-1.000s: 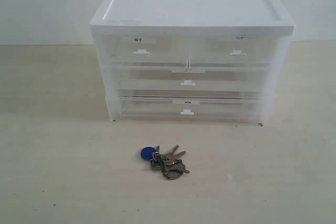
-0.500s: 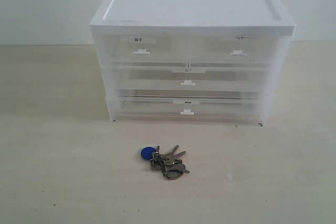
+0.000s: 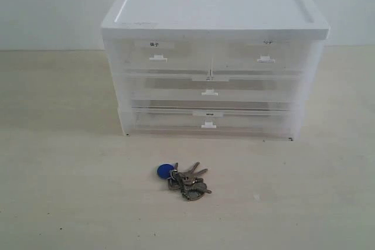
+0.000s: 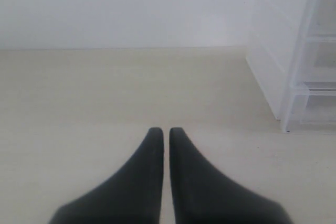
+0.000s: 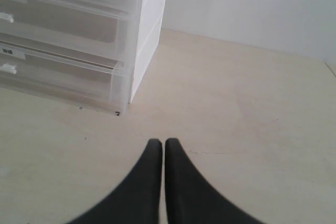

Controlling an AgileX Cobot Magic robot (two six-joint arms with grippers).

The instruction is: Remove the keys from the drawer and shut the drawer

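Note:
The keys (image 3: pixel 184 180), a silver bunch with a round blue tag, lie on the table in front of the white drawer cabinet (image 3: pixel 214 10). The drawer (image 3: pixel 262 57), the top right half-width one with a faint label mark and a white tab handle, sits flush with the cabinet front. Neither gripper shows in the exterior view. In the left wrist view my left gripper (image 4: pixel 165 131) is shut over bare table, with the cabinet's corner (image 4: pixel 294 77) off to one side. My right gripper (image 5: pixel 159 142) is shut too, holding nothing, a short way from the cabinet's other corner (image 5: pixel 128 77).
The top left half-width drawer (image 3: pixel 157 55) carries a white label with dark characters. Two full-width translucent drawers (image 3: pixel 209 89) sit below, both pushed in. A pale wall stands behind the cabinet.

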